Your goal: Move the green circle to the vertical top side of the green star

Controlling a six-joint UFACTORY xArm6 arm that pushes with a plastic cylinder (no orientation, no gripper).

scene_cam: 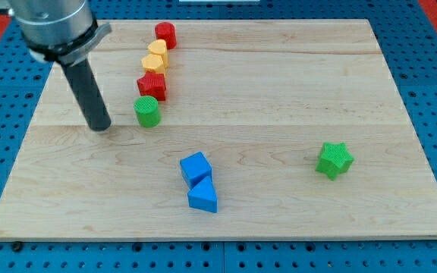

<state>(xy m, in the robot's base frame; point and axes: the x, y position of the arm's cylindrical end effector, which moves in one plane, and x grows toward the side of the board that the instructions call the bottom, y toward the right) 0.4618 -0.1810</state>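
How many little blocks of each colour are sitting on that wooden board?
Red: 2, the red cylinder and red star
Yellow: 2, the yellow heart and yellow block
Green: 2, the green circle and green star
Blue: 2, the blue cube and blue triangle
Total: 8

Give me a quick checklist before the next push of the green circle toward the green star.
1. My tip at the view's left of the green circle, apart from it: ok.
2. Green circle free of the red star: cannot tell, they sit very close.
3. Green star lies far off at the view's right: ok.
4. Spot above green star bare: ok.
5. Blue cube and blue triangle below the direct path: ok.
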